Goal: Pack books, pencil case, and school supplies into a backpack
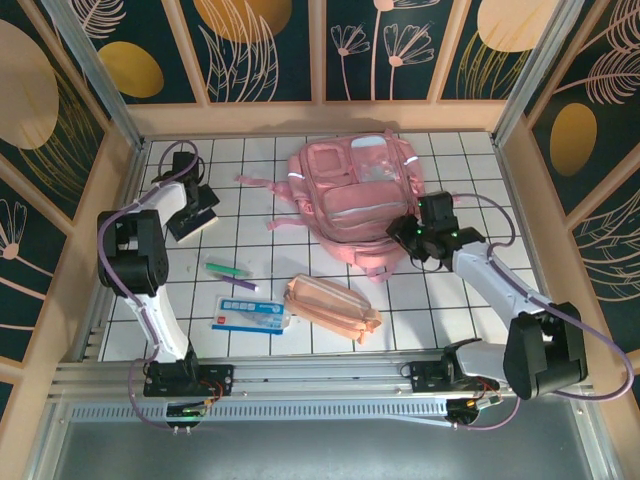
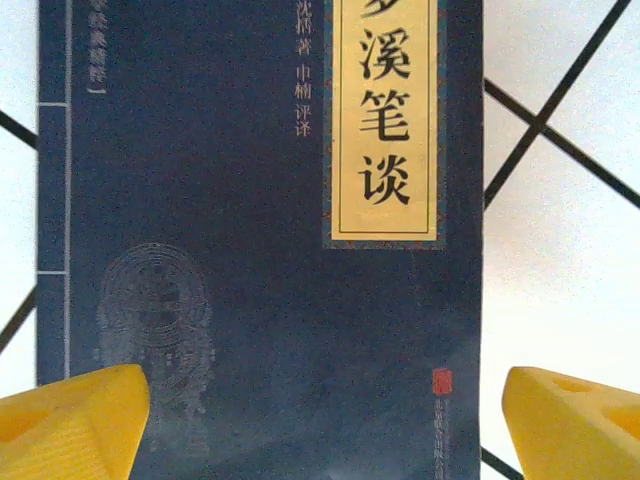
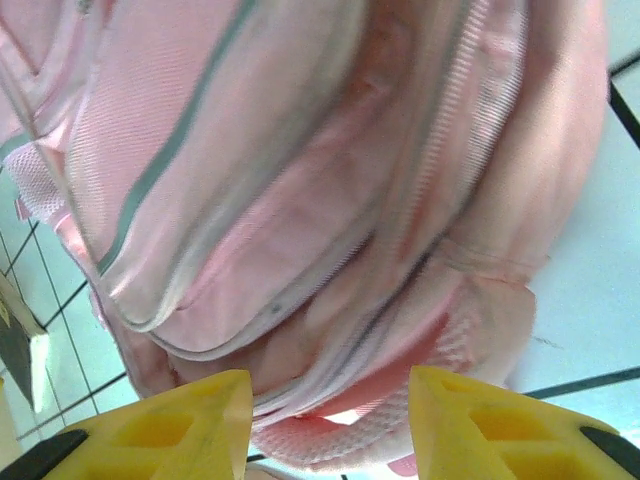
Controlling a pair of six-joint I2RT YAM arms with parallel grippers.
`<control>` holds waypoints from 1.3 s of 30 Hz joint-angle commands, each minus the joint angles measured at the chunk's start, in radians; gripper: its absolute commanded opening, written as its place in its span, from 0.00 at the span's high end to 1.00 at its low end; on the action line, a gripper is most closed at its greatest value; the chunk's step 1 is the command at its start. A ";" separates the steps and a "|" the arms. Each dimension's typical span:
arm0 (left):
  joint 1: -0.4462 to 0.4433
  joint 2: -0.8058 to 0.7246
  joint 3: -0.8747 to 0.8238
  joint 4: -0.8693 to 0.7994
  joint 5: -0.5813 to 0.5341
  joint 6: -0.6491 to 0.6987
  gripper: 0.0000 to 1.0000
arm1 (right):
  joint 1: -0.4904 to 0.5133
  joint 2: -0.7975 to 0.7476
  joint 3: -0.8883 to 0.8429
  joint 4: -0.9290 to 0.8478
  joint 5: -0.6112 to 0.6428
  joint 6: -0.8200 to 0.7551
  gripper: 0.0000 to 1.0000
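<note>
Top: bench [image 1: 450, 320] carries one backpack [image 1: 355, 200] far centre; one case [image 1: 333, 308], one packet [image 1: 250, 314], two pens [image 1: 232, 270] near; one book [image 1: 190, 228] far left, under left gripper [image 1: 200, 205]. Left wrist: left gripper wide, astride book. Right wrist: right gripper [image 3: 330, 420] half-open, at backpack edge, nothing held

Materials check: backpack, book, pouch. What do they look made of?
Backpack: likely synthetic fabric with a glossy finish; it shows sheen and a translucent front pocket.
Book: paper cover, matte navy, with a printed gold label.
Pouch: probably soft matte cloth; it wrinkles and its ends are gathered.
</note>
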 commanded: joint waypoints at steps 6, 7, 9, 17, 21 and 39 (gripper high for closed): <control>0.005 0.093 -0.019 0.002 0.074 -0.009 0.17 | 0.084 0.094 0.174 0.197 -0.026 -0.121 0.55; 0.004 0.090 -0.041 0.017 0.096 -0.017 0.20 | 0.090 0.126 0.195 0.235 -0.078 -0.120 0.55; 0.002 0.082 -0.094 0.051 0.152 -0.019 0.27 | 0.102 0.209 0.249 0.276 -0.136 -0.108 0.55; -0.128 0.022 -0.220 0.087 0.213 -0.009 0.30 | 0.137 0.411 0.421 0.316 -0.222 -0.054 0.55; -0.205 -0.015 -0.291 0.128 0.262 -0.055 0.29 | 0.144 0.473 0.462 0.329 -0.260 -0.044 0.55; -0.381 -0.448 -0.472 0.100 0.303 -0.154 0.23 | 0.264 0.854 0.782 0.304 -0.415 -0.371 0.63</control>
